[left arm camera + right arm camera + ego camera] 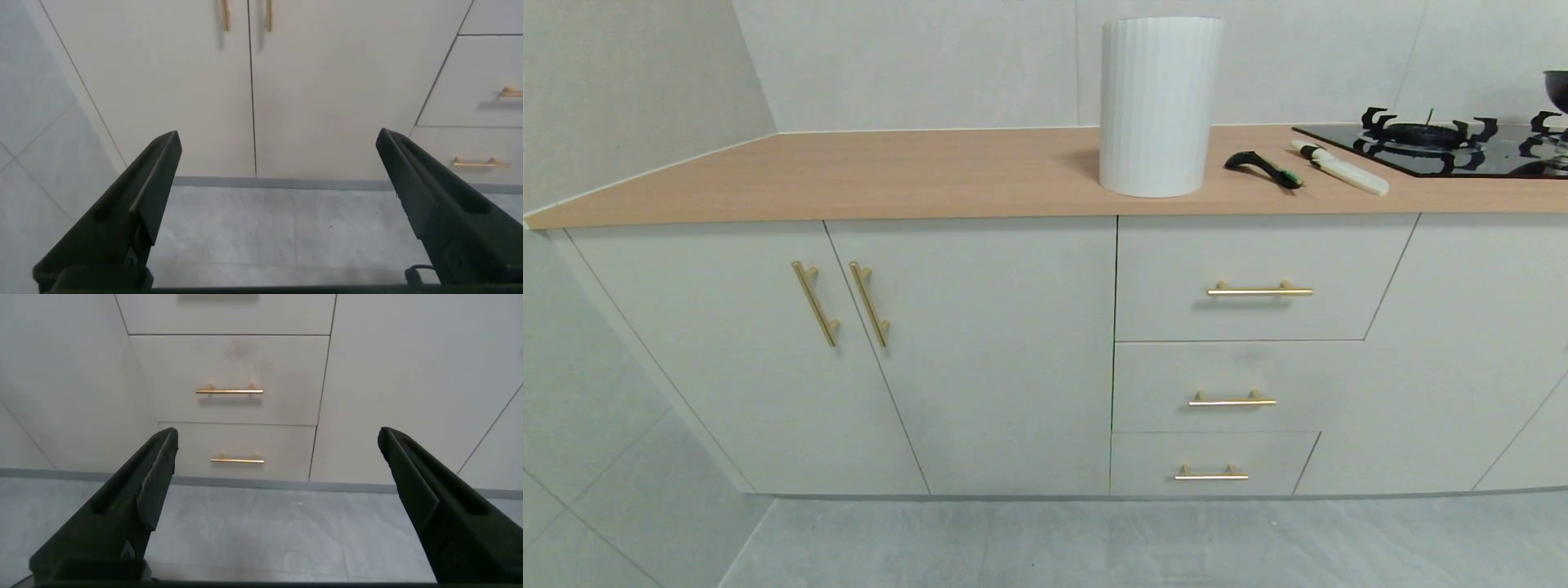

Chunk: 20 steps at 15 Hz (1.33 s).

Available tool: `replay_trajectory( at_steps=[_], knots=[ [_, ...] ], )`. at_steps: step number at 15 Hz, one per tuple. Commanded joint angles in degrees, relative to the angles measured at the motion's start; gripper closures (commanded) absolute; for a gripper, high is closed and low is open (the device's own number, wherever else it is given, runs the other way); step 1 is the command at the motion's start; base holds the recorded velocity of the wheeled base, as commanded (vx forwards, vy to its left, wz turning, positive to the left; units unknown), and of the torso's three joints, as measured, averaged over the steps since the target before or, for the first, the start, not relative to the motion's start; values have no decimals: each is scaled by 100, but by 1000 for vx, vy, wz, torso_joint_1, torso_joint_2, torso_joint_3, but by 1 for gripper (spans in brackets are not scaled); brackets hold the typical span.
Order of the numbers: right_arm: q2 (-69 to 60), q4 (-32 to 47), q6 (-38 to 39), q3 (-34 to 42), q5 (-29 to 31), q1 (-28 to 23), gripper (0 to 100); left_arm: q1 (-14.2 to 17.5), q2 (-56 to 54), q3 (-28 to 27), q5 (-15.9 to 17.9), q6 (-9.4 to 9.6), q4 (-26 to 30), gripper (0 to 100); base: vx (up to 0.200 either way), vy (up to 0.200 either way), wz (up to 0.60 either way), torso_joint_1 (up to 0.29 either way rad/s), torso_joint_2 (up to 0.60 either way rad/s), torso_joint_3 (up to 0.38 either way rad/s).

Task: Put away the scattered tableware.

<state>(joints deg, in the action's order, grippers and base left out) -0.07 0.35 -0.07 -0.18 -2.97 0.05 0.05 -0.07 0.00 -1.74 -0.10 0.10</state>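
Note:
On the wooden countertop [866, 175] lie a black-handled peeler with a green tip [1263, 168] and a white knife with a black and green band [1339, 167], side by side to the right of a tall white ribbed cylinder holder [1158, 106]. My left gripper [278, 143] hangs low before the double cabinet doors, fingers wide open with nothing between them. Facing the lower drawers, my right gripper [278, 441] is also open and holds nothing. Both grippers are well below the countertop.
A black gas hob [1445, 147] with pan supports occupies the counter's far right. Below are two cabinet doors with gold handles [841, 302] and three stacked drawers with gold handles [1258, 290]. Grey tiled floor [1094, 547] lies in front; a wall closes the left side.

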Motion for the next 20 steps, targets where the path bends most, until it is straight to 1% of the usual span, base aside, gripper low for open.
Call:
replay_trajectory(
  at_steps=[1, 3, 8, 13, 19, 20],
  knots=[
    [7, 0, -1, 1, -1, 4, 0, 4, 7, 0, -1, 1, -1, 0, 0, 0, 0, 0, 0, 0],
    [7, 0, -1, 1, -1, 4, 0, 4, 7, 0, -1, 1, -1, 0, 0, 0, 0, 0, 0, 0],
    [7, 0, -1, 1, -1, 4, 0, 4, 7, 0, 7, 27, -10, 0, 200, 0, 0, 0, 3, -1],
    [7, 0, -1, 1, 7, 4, 0, 4, 7, 0, 7, -8, -10, 0, 0, 0, 0, 0, 0, 0],
    [7, -9, -19, 9, 7, 4, 0, 4, 7, 0, -1, -8, -10, 0, 0, 0, 0, 0, 0, 0],
    [7, -150, 51, -184, -28, 4, 0, 4, 7, 0, 7, -8, -10, 0, 0, 0, 0, 0, 0, 0]
  ],
)
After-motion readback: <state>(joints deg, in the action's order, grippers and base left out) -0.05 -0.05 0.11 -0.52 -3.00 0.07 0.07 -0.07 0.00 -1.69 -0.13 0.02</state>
